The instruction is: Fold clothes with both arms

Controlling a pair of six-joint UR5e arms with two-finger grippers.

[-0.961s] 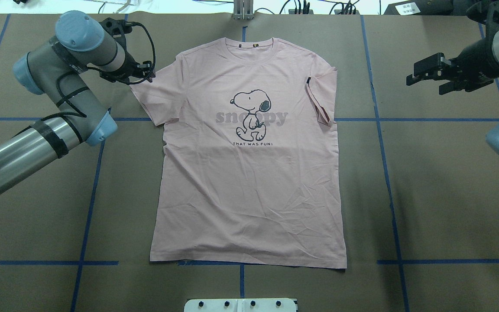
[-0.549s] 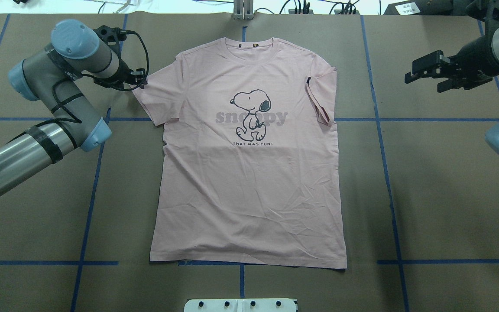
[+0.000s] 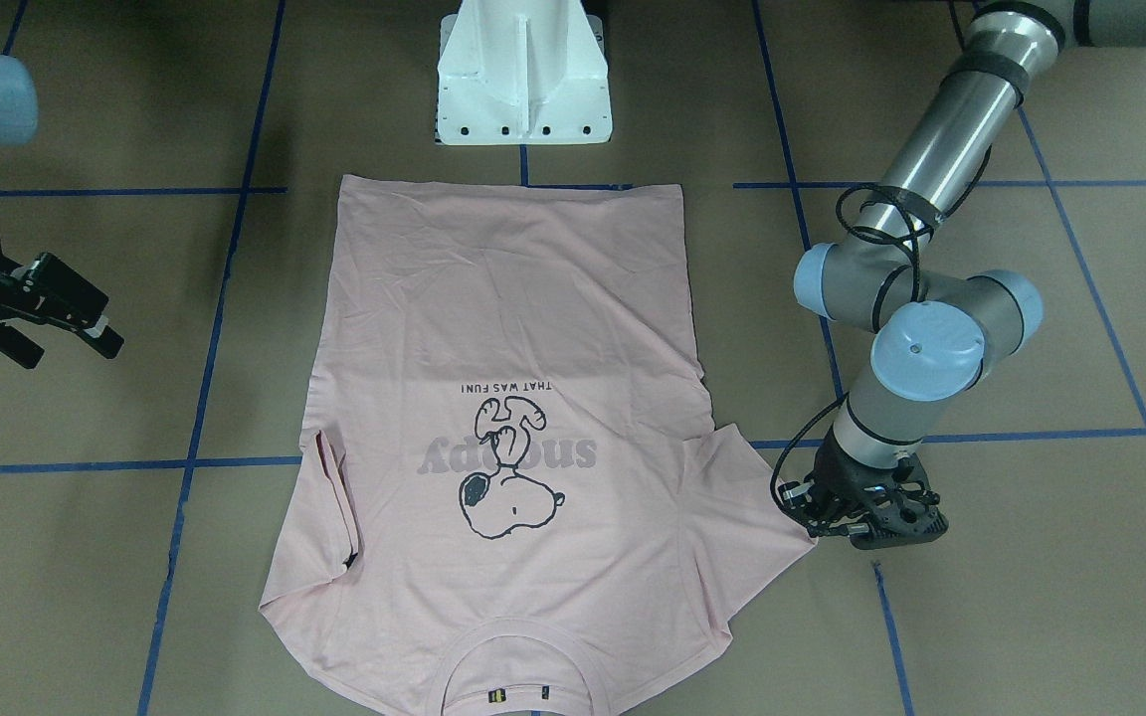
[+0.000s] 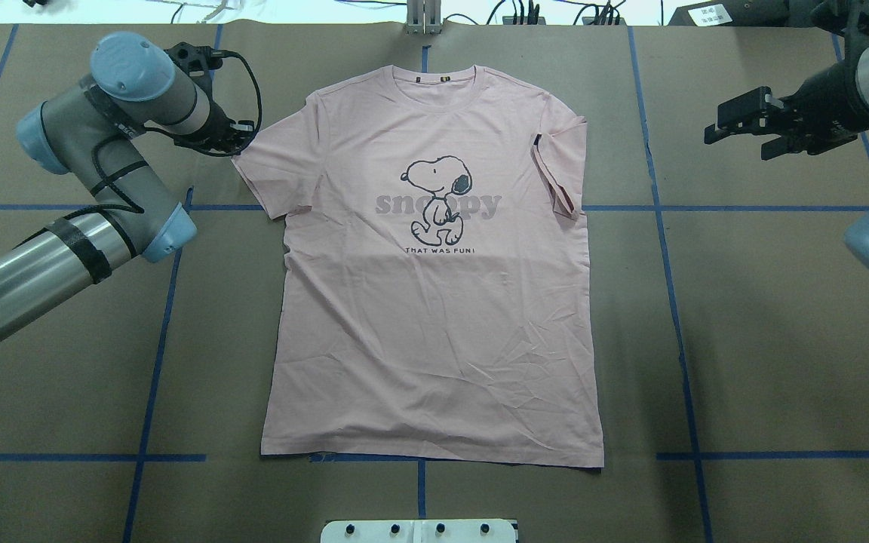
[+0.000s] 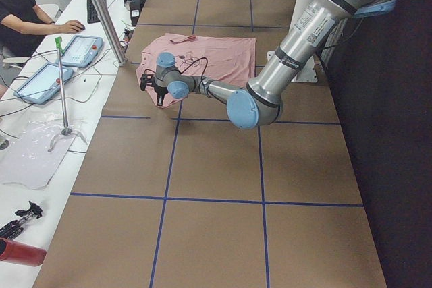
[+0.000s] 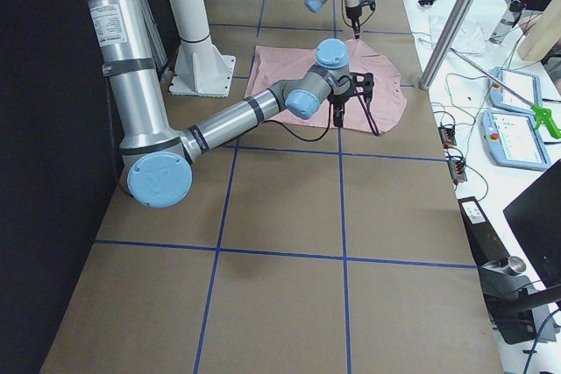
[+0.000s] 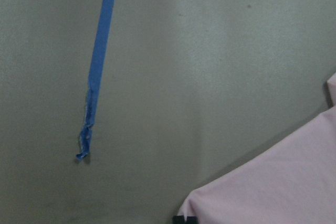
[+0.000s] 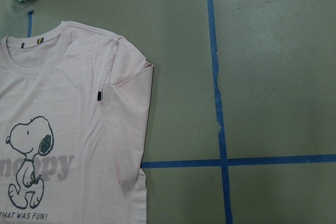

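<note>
T-shirt (image 4: 434,317) lies flat on the worktop (image 4: 744,339); my left gripper (image 4: 237,143) sits at its sleeve corner, opening I cannot tell; right gripper (image 4: 736,139) hangs wide, well apart.

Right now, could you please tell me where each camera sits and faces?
Front-facing: across the brown table, facing the robot; pale pink Snoopy T-shirt, left gripper, right gripper.
Overhead: above the table, looking down; both grippers.
Exterior left: table end; left arm near.
Exterior right: opposite end; right arm near.
Left wrist: down at spread sleeve.
Right wrist: down at folded sleeve.
All share that shirt.
</note>
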